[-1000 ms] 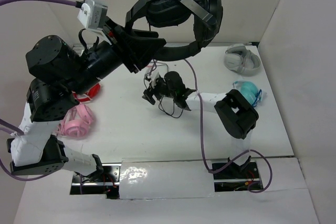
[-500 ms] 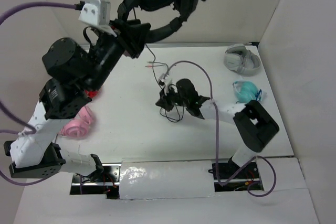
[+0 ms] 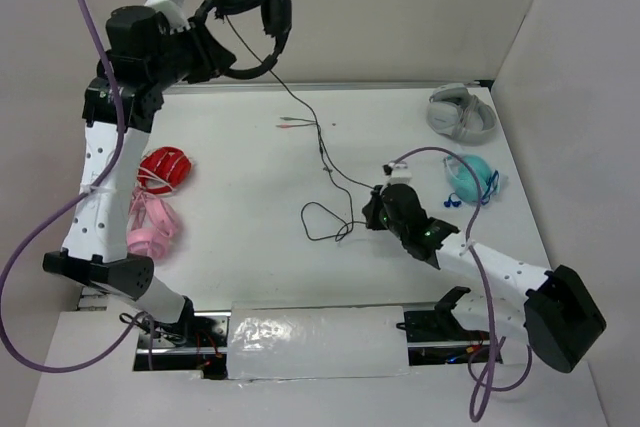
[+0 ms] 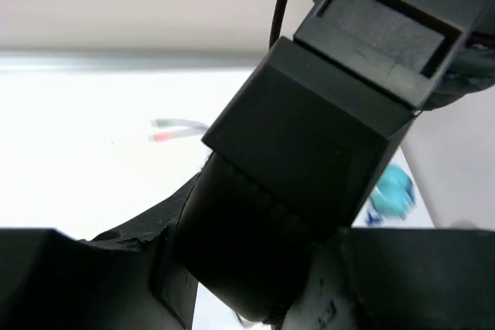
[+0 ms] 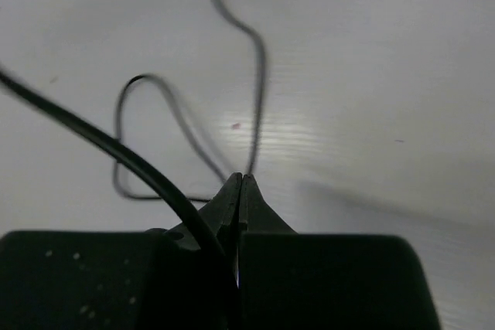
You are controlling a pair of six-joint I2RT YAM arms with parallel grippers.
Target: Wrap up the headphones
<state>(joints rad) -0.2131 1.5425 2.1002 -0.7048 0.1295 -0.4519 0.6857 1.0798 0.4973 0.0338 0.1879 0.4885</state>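
Observation:
The black headphones [image 3: 250,17] hang in the air at the far left, against the back wall. My left gripper [image 3: 212,45] is shut on their headband [image 4: 309,144], which fills the gap between its jaws in the left wrist view. Their thin black cable [image 3: 322,152] drops to the table, runs past its plugs [image 3: 292,123] and ends in a loose loop [image 3: 320,224]. My right gripper [image 3: 372,213] hovers low over the table right of that loop, its tips [image 5: 241,182] shut on the cable where two strands meet. Another blurred stretch of cable [image 5: 116,152] crosses its left finger.
Grey-white headphones [image 3: 460,112] and teal headphones [image 3: 470,175] lie at the right of the table. Red headphones [image 3: 163,169] and pink ones [image 3: 150,227] lie at the left beside my left arm. White walls stand close at the back and right.
My left arm swung the headphones back and to the left, drawing the cable out. My right gripper shut on the cable, then moved right and toward the near edge.

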